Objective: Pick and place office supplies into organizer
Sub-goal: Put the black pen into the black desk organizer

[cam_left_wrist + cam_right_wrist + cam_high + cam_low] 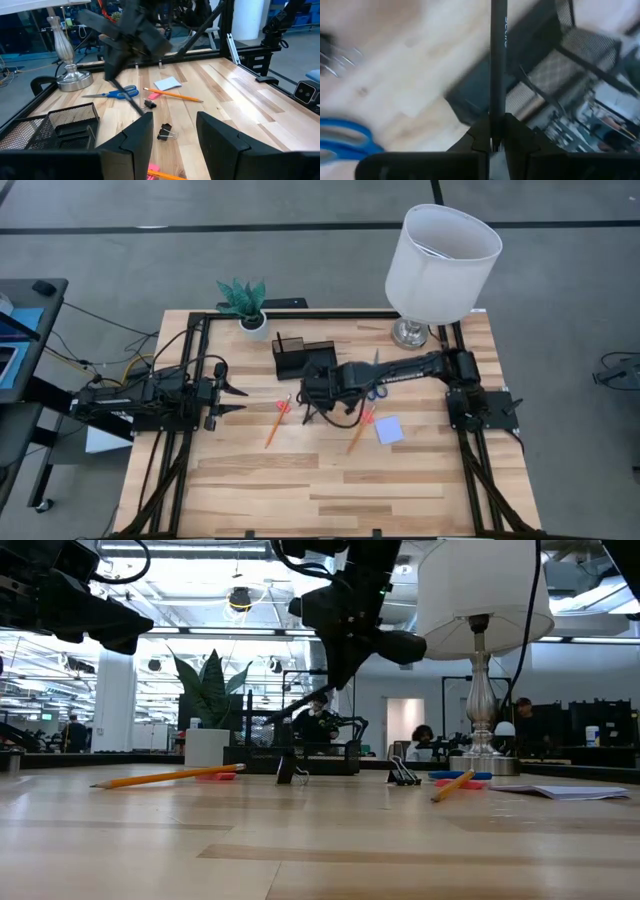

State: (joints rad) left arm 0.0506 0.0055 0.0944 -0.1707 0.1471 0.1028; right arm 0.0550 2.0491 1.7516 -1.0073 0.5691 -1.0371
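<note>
Overhead, my right gripper (312,402) reaches to the table's middle, just at 5 o'clock from the organizer (303,354), which stands at the back near 12 o'clock. My right jaws are closed on the black pen (498,60), which runs straight out from between my fingertips (482,135) toward the organizer's mesh wall (580,45). My left gripper (238,399) waits at 9 o'clock, jaws parted, holding nothing. On the wood: one orange pencil (277,421) at 7 o'clock from the organizer; a second orange pencil (359,430), the pale blue note pad (389,430) and the blue-handled scissors (375,389) toward 4 o'clock. Black clips (167,132) lie loose near centre.
</note>
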